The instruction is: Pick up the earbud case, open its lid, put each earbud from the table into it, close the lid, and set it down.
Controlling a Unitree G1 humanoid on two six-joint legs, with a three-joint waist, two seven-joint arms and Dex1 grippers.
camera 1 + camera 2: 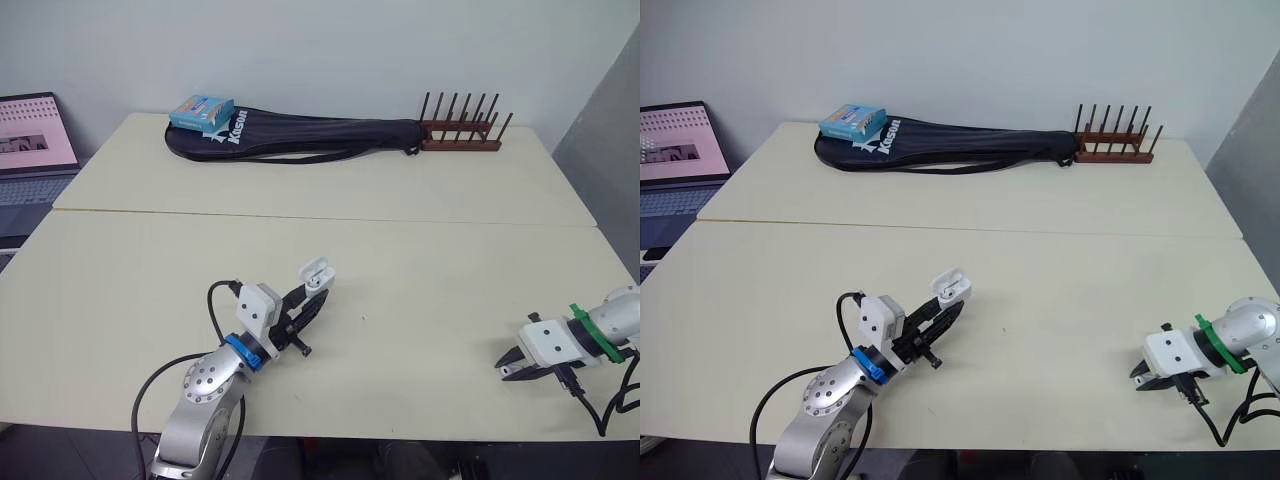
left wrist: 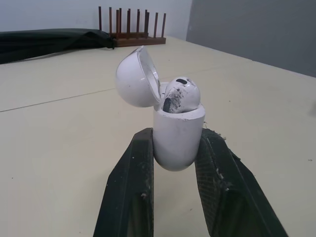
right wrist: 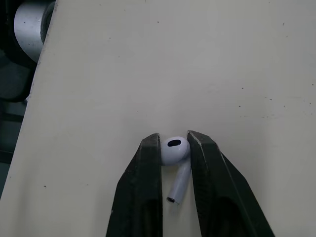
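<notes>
Now, head view, left gripper (image 1: 313, 296): at 7 o'clock on the table (image 1: 420, 250), fingers clamped on the case (image 1: 317, 273).
Head view, right gripper (image 1: 508, 366): at 4 o'clock, low over the table.
Head view, far edge: bag (image 1: 310, 135) at 12 o'clock, box (image 1: 202, 111) on its 9 o'clock end, rack (image 1: 460, 134) at 1 o'clock.
Left wrist view, case: upright, pinched between both fingers (image 2: 132, 190), lid (image 2: 134, 78) swung open, seated earbud (image 2: 180, 93) inside.
Right wrist view, other earbud (image 3: 175, 150): head squeezed between both fingers (image 3: 144, 197), stem towards the wrist; lifted or touching the table, cannot tell.
</notes>
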